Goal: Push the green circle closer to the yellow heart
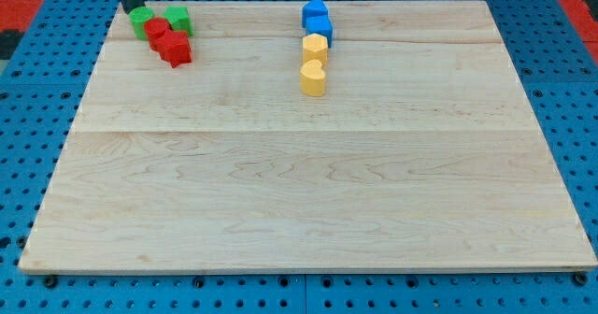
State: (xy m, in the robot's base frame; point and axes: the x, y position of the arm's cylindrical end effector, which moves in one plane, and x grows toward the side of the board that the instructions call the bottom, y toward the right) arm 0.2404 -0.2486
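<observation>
Green circle touches my tip, rod upright.

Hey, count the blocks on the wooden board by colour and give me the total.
Green: 2, a circle and a second green block
Red: 2
Blue: 2
Yellow: 2, a heart and a second yellow block
Total: 8

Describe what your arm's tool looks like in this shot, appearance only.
Only the lower stretch of the tool shows: a straight, plain dark rod, nearly black, entering from the view's top edge. My tip sits beside the green circle. No cables, markings or arm links are visible.
</observation>
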